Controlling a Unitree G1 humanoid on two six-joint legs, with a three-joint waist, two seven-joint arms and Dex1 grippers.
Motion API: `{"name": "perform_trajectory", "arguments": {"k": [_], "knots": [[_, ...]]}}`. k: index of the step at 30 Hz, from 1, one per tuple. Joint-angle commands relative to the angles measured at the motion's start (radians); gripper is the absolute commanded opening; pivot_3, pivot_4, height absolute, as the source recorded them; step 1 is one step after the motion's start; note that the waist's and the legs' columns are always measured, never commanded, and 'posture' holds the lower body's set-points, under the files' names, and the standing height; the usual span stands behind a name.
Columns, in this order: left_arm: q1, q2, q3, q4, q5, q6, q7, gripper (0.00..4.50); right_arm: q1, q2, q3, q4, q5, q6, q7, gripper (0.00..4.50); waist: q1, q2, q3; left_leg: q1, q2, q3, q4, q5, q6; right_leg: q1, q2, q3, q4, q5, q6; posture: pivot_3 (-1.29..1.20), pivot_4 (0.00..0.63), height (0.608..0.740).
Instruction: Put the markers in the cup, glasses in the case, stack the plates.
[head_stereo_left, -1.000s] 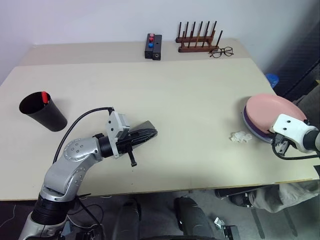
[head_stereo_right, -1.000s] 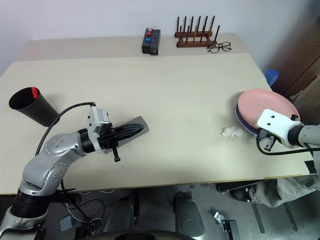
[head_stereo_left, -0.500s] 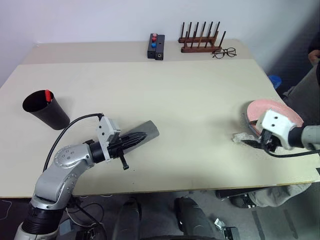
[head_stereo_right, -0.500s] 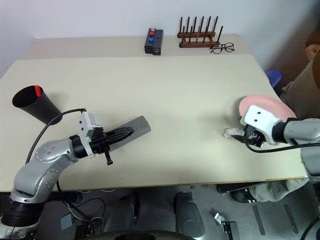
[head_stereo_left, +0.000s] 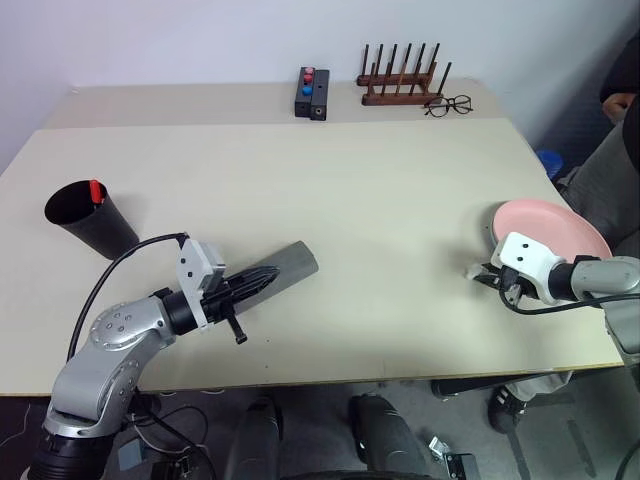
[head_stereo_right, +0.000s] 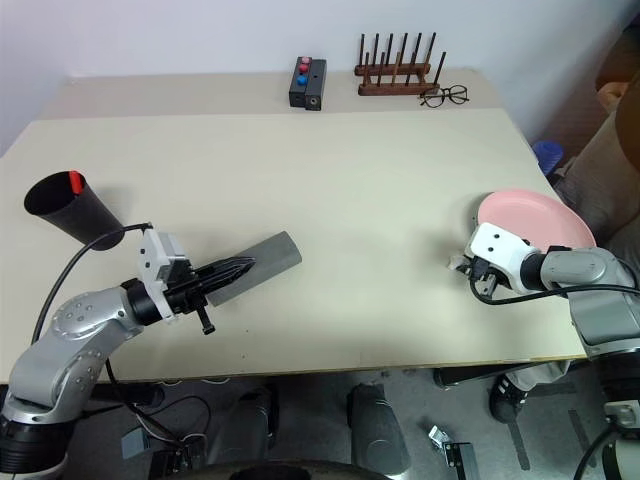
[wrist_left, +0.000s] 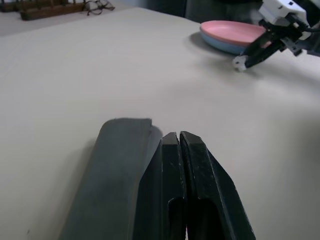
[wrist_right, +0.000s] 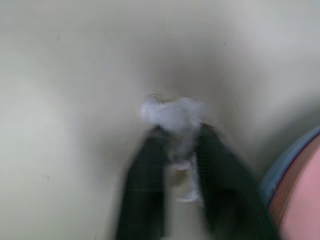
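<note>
Pink plate (head_stereo_left: 552, 226) stacked on the blue plate (wrist_left: 220, 46) at the table's (head_stereo_left: 360, 200) right edge.
Just beside them, the right gripper (head_stereo_left: 487, 278) pinches a crumpled white scrap (wrist_right: 172, 111). The left gripper (wrist_left: 179, 145), closed and empty, lies alongside the shut grey case (head_stereo_left: 285, 268); the black cup (head_stereo_left: 85, 218) holds a red-capped marker (head_stereo_left: 96, 190).

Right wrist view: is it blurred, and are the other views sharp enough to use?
Right wrist view: heavily blurred around the right gripper and white crumpled scrap. Left wrist view: left gripper and grey case clear. Eye views: evenly lit, sharp.
</note>
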Motion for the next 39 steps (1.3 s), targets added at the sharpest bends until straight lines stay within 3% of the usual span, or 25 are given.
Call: {"name": "perform_trajectory", "arguments": {"k": [1,6,13,17,23,28,32,39], "knots": [[0.004,0.006,0.021,-0.037,-0.002,-0.028,0.005,0.00,-0.036,-0.009,-0.030,-0.046,0.025,0.015,0.006,0.03,0.000,0.000,0.000,0.000,0.000,0.000,0.000,0.000,0.000,0.000,0.000,0.000,0.000,0.000,0.000,0.00,0.150,0.740],[0.015,0.012,0.046,-0.035,0.002,-0.029,0.021,0.00,-0.124,-0.045,-0.060,-0.023,0.022,0.030,-0.007,0.03,-0.001,0.000,0.000,0.000,0.000,0.000,0.000,0.000,0.000,0.000,0.000,0.000,0.000,0.000,0.000,0.00,0.150,0.740],[0.038,0.032,0.116,-0.041,-0.018,-0.014,0.036,0.00,-0.269,-0.092,-0.021,0.209,-0.081,-0.061,-0.080,0.03,0.000,0.000,0.000,0.000,0.000,0.000,0.000,0.000,0.000,0.000,0.000,0.000,0.000,0.000,0.000,0.00,0.150,0.740],[0.046,0.035,0.126,-0.048,-0.014,-0.011,0.054,0.00,-0.287,-0.078,0.011,0.298,-0.110,-0.101,-0.075,1.23,-0.001,0.000,0.000,0.000,0.000,0.000,0.000,0.000,0.000,0.000,0.000,0.000,0.000,0.000,0.000,0.00,0.150,0.740],[0.076,0.024,0.150,-0.080,-0.024,0.003,0.099,0.00,-0.320,-0.059,0.023,0.317,-0.134,-0.148,-0.116,4.25,-0.004,0.001,0.000,0.000,0.000,0.000,-0.001,0.000,0.000,-0.001,0.000,0.000,0.000,0.000,0.000,0.00,0.150,0.740],[0.139,0.006,0.194,-0.104,-0.020,-0.011,0.151,0.00,-0.346,0.026,-0.005,0.226,-0.030,-0.103,-0.073,4.25,-0.007,0.001,0.001,0.000,0.000,0.000,-0.001,0.000,0.000,-0.001,0.000,0.000,0.000,0.000,0.000,0.00,0.150,0.740],[0.182,-0.008,0.223,-0.078,0.072,-0.045,0.229,0.00,-0.322,0.144,-0.041,0.071,0.135,-0.003,-0.027,4.25,-0.003,0.002,0.001,0.000,0.000,0.000,-0.001,0.000,0.000,-0.001,0.000,0.000,0.001,0.000,0.000,0.00,0.150,0.740],[0.241,-0.089,0.374,-0.053,0.073,-0.112,0.311,0.00,-0.281,0.259,-0.082,-0.010,0.307,0.105,0.010,4.25,0.007,0.001,0.001,-0.001,0.000,0.000,0.001,0.000,0.000,0.001,0.000,0.000,0.000,0.000,0.000,0.00,0.150,0.740]]}}
